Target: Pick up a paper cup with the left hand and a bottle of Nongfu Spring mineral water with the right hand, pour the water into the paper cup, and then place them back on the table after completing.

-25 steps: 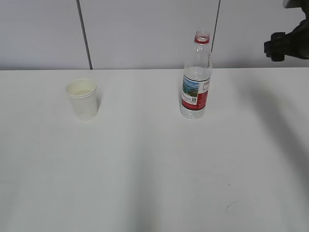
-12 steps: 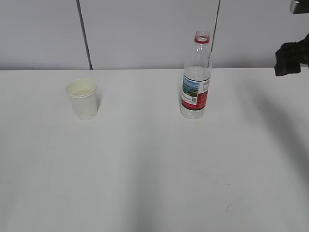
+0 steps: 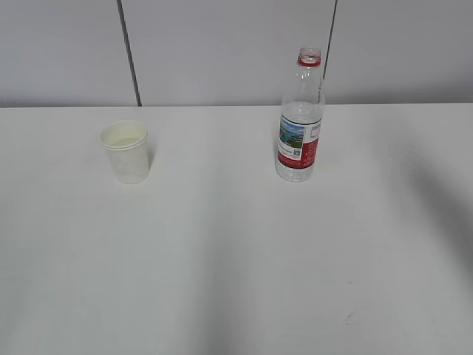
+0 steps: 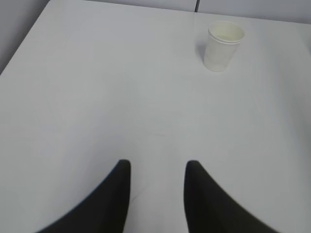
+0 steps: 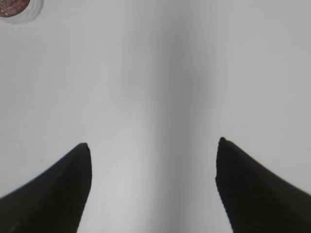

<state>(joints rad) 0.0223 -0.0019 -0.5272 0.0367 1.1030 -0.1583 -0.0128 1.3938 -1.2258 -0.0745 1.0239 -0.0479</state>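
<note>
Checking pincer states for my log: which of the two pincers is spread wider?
The right pincer: its fingers stand far apart, while the left pincer shows only a narrow gap. Both are empty.

The table (image 3: 222,281) is plain white. The paper cup (image 3: 127,151) is cream-white. The bottle (image 3: 299,118) is clear with a red neck ring and a red-and-white label showing green scenery. The fingers (image 4: 119,194) are black.

even, soft light; faint broad shadows on the table (image 3: 222,281); wrist views slightly blurred.
</note>
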